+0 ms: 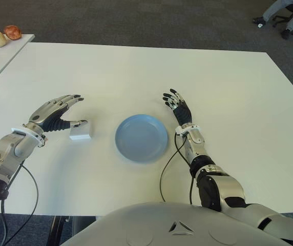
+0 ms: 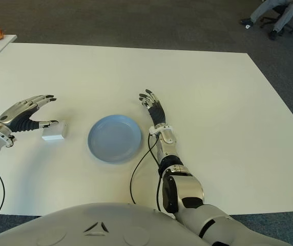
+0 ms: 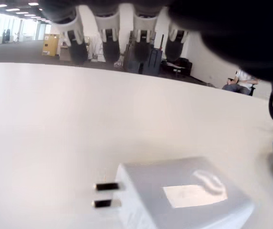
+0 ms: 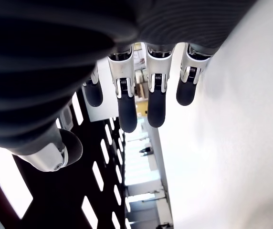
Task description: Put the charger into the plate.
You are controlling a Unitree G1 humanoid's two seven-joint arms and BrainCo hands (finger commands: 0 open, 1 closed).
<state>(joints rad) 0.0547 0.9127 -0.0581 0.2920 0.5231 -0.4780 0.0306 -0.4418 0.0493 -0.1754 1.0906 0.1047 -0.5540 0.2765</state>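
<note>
Plate: the round pale-blue plate (image 1: 141,137) sits nearest me, bare, in the middle of the white table (image 1: 136,72). I read it as the drop spot, which is why it lies between my two hands.

Charger: the small white square charger block (image 1: 80,130) lies flat on the table just to the left of the plate, not in it. In the left wrist view its two metal prongs (image 3: 107,194) point away from the plate, so the broad faces are free for a pinch.

Left hand: my left hand (image 1: 54,115) shows beside the charger on its outer side, fingers spread wide, holding nothing. The thumb tip (image 1: 80,123) is right at the block's far edge; I cannot tell if it touches. I judge this as a pre-grasp pose, open so the block can pass between thumb and fingers.

Right hand: my right hand (image 1: 177,107) shows just right of the plate's far rim, fingers relaxed and slightly curled, empty and idle, clear of the path from charger to plate.

Far corner: some round fruit-like items (image 1: 5,35) sit on a second table at left, and a seated person's legs (image 1: 285,13) are at far right.
</note>
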